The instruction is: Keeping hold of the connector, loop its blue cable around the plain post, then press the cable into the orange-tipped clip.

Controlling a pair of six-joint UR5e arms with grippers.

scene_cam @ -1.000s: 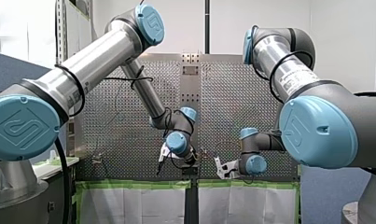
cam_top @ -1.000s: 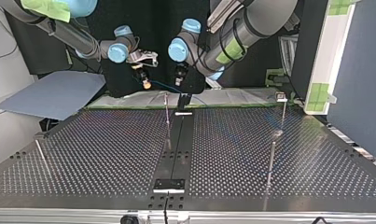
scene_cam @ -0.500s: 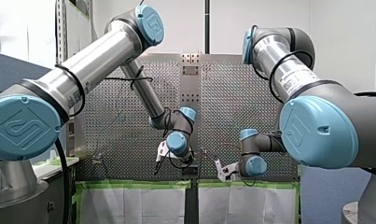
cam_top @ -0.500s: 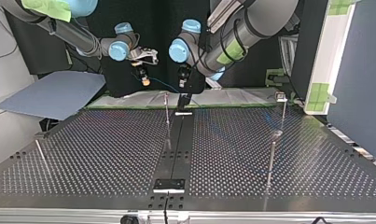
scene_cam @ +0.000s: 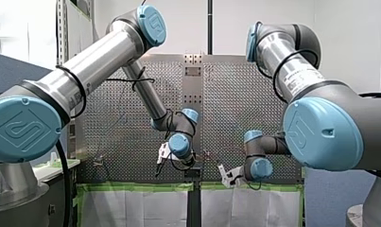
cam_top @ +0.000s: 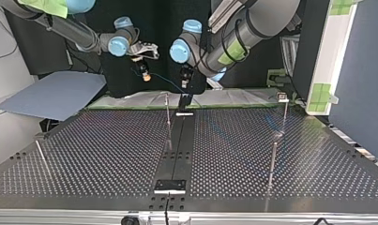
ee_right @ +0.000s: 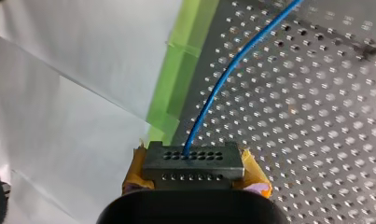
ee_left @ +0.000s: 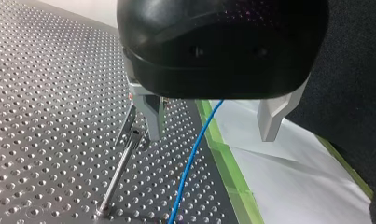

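Between right gripper's (ee_right: pixel 195 173) yellow pads: connector (ee_right: pixel 193 161) clamped, over table's (ee_right: pixel 316 116) taped edge | blue cable (ee_right: pixel 223 79) ran from connector, between left gripper's (ee_left: pixel 211 135) wide-spread fingers, beside metal post (ee_left: pixel 122 168) | judged thin, limp, light, slippery: guide gently, near connector.

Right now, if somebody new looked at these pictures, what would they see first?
Probably the bright blue cable, running over the perforated table from the dark connector that my right gripper pinches between its yellow pads. In the left wrist view the same cable passes between the open fingers of my left gripper, with a thin metal post close to one finger.
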